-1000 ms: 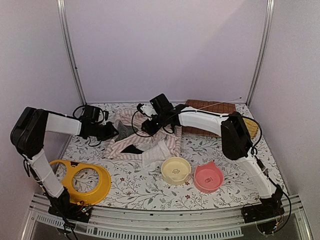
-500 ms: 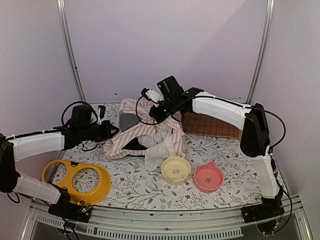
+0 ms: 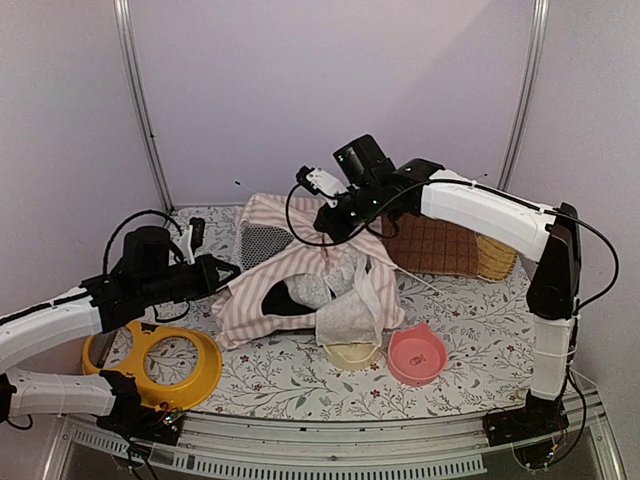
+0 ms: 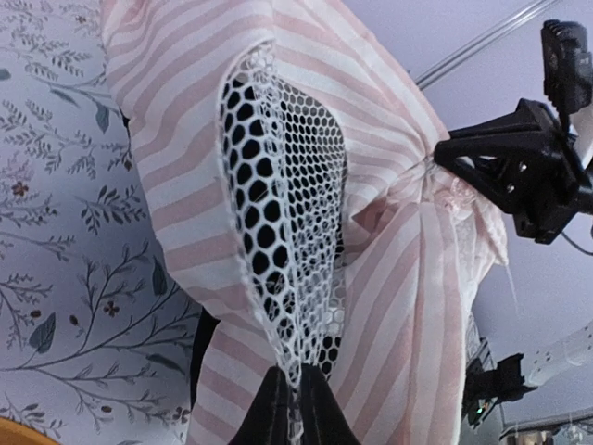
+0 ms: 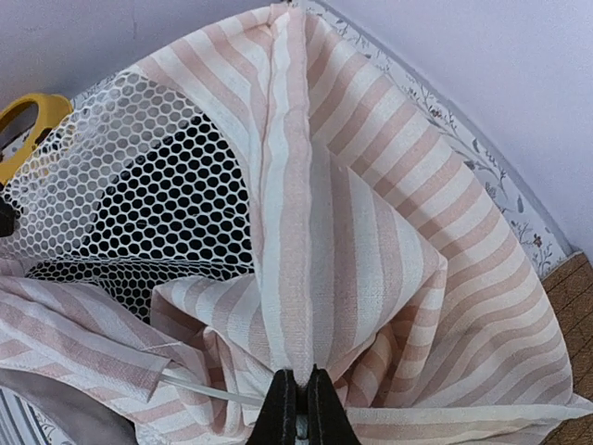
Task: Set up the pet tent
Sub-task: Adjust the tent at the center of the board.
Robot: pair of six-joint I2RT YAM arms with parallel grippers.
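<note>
- At the left front of the floral-print table (image 3: pixel 270 378) lies a glossy yellow plastic stand (image 3: pixel 160 362), flat, with two round holes.
- A round cream bowl (image 3: pixel 352 354) and a pink eared bowl (image 3: pixel 417 355) sit just beside each other at front centre.
- The pet tent (image 3: pixel 300 272) stands mid-table. It is soft, crumpled pink-and-white striped cloth with stiff white honeycomb mesh (image 4: pixel 283 213), and its loose hem drapes onto the cream bowl's far rim.
- The left gripper (image 4: pixel 295 400) is pinched tight on the mesh's lower edge at the tent's left side.
- The right gripper (image 5: pixel 298 397) is closed on a gathered striped fold at the raised top, beside a thin clear pole (image 5: pixel 213 392).
- A brown quilted mat (image 3: pixel 435 245) lies at the right rear.
- Bare table shows between stand and bowls.
</note>
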